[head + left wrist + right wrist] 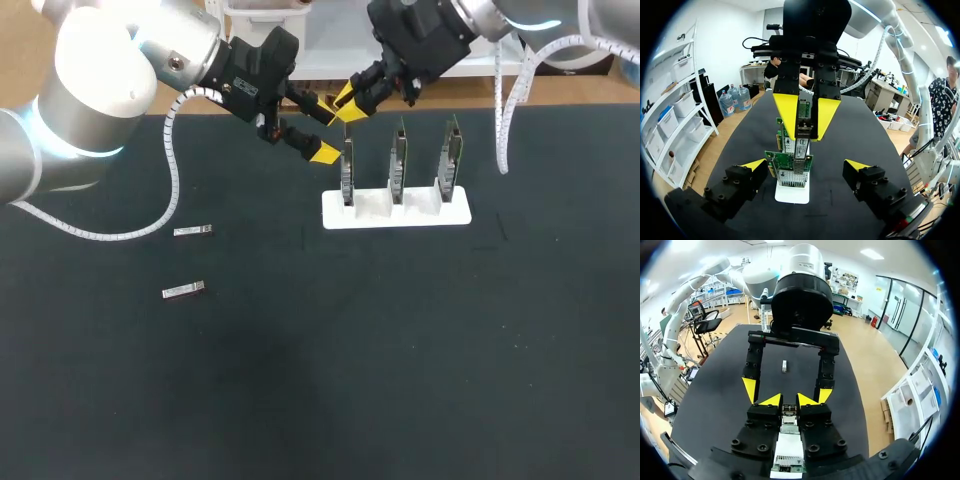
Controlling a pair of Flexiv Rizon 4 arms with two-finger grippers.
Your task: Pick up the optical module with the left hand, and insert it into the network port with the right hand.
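The right gripper (789, 400) is clenching on the optical module (803, 125). Its yellow tips are pinching the upper end from two sides, so the body is hanging straight down in line with the card (347, 175) directly beneath. That upright hold looks like what insertion calls for: the module's free end is pointing at the card's top edge, where the network port should be sitting. The port itself is too hidden under the module to make out. I cannot tell whether the module is already entering it or only hovering just above.

The left gripper (806, 165) is standing released just beside the right one and facing it head-on. Its fingers are spread wide to either side of the module's line and are touching nothing. Judging by that posture, it is giving the right arm room while being near enough to steady things.

Under the right gripper, the card is standing on edge in a white stand (396, 210), which is keeping its top edge facing up toward the descending module. Two more cards (399, 160) are standing in the same stand, on the side away from the left gripper. Well apart, off to one side of the left gripper, two spare modules (192, 231) are lying flat on the counter (400, 350), out of both arms' way.
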